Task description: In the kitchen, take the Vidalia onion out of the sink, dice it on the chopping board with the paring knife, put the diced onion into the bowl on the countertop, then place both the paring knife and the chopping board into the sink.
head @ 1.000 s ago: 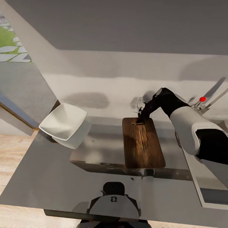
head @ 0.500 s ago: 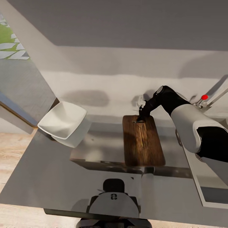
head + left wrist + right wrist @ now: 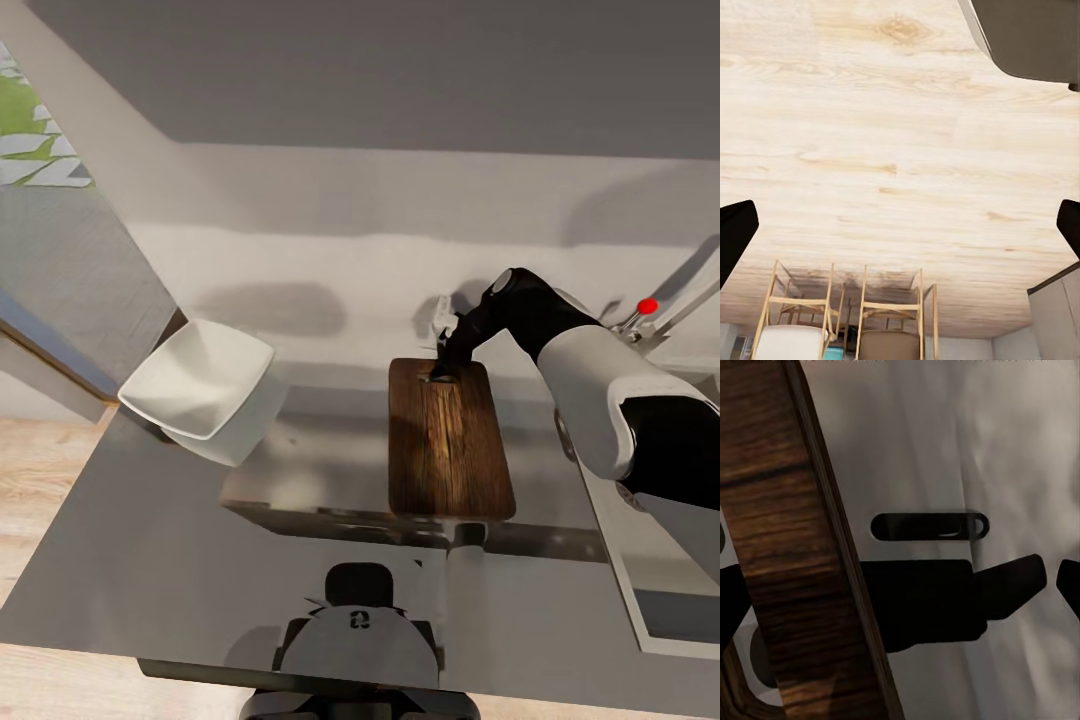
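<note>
At chopping board point(image 3: 447, 440) far end, right claw point(image 3: 441, 373) wide open

No readable text, label, brand or number appeared anywhere around my claw; only a small dark emblem, too blurred to read, sat on my own trunk point(image 3: 359, 628) below.
</note>
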